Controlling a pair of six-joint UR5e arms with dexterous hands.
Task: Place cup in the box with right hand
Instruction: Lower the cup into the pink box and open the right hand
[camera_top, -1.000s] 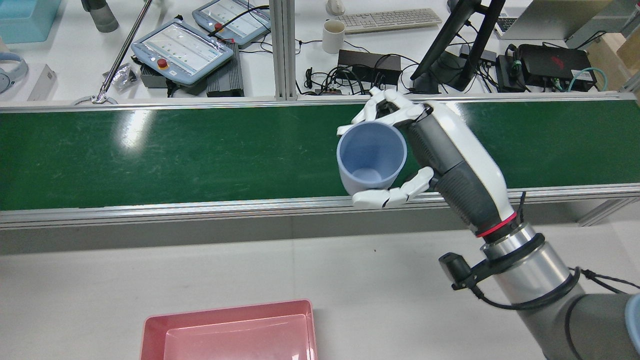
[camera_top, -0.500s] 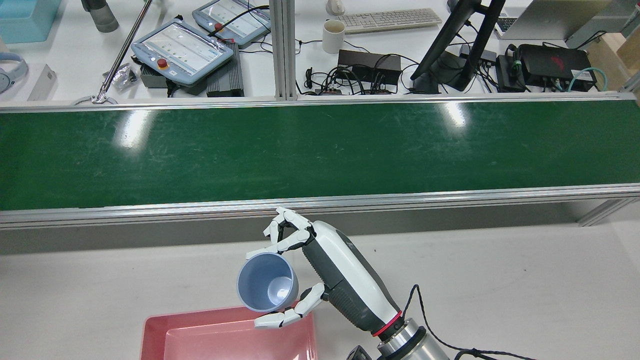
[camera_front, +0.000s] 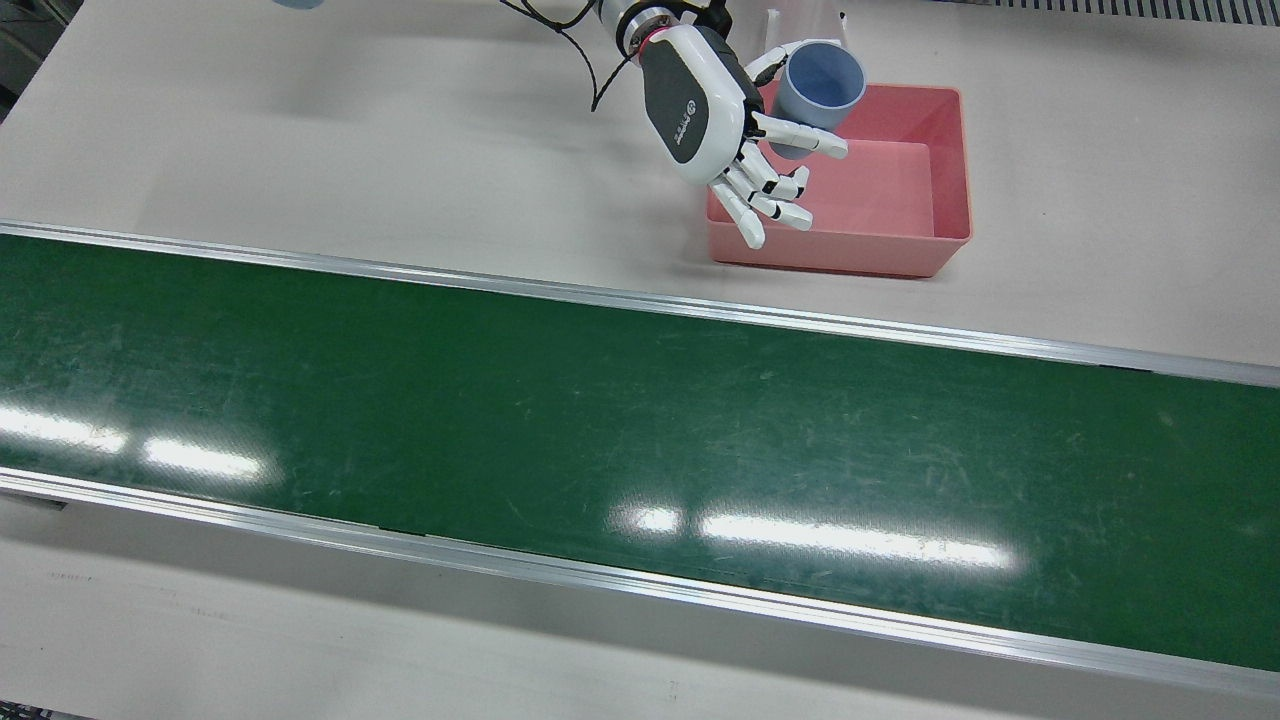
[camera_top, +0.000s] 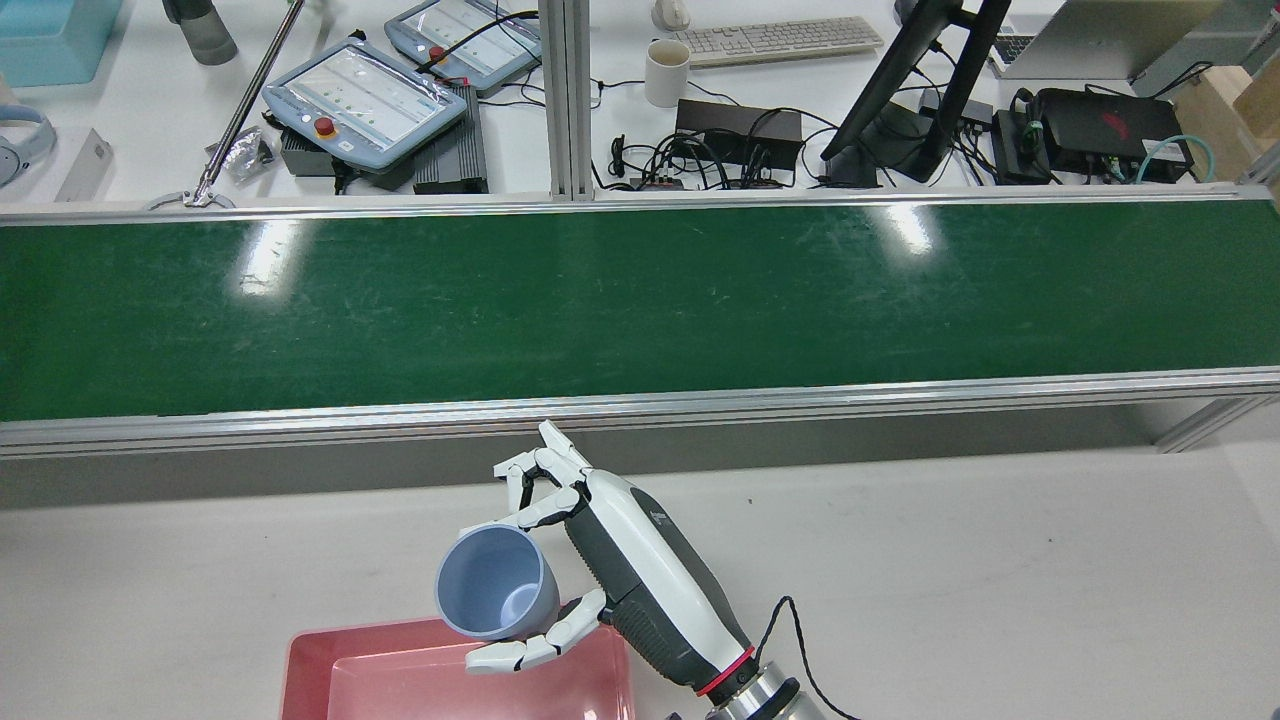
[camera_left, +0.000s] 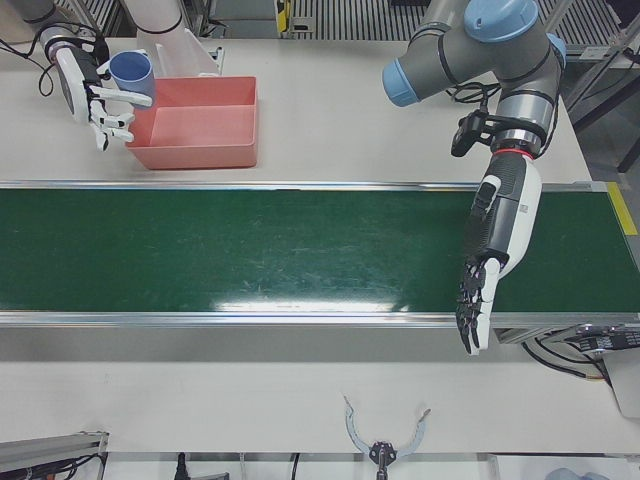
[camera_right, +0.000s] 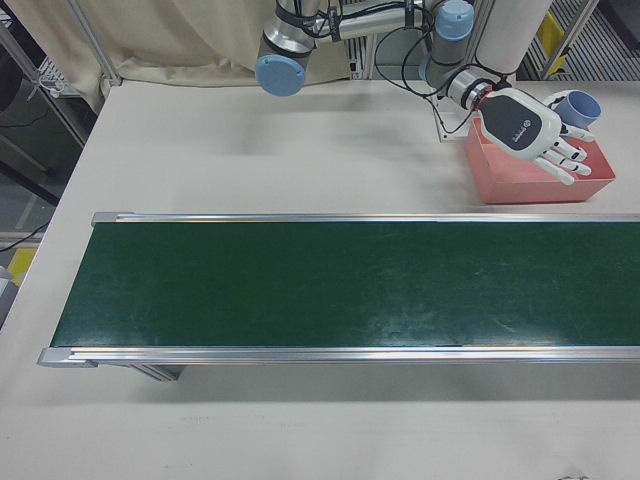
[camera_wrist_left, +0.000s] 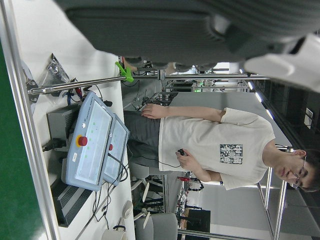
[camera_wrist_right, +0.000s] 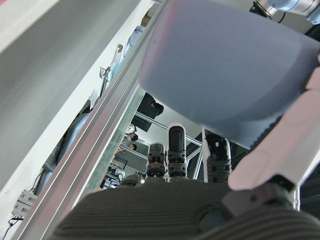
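A pale blue plastic cup is held above the rim of a shallow pink plastic box — not yet set down.

The right robot hand is clamped on the cup from the side, its mouth tilted upward, so that it can be lowered in clear of the box wall. The left robot hand hangs empty over the green conveyor belt with fingers straight and apart, kept well away from the box on the pale worktop.
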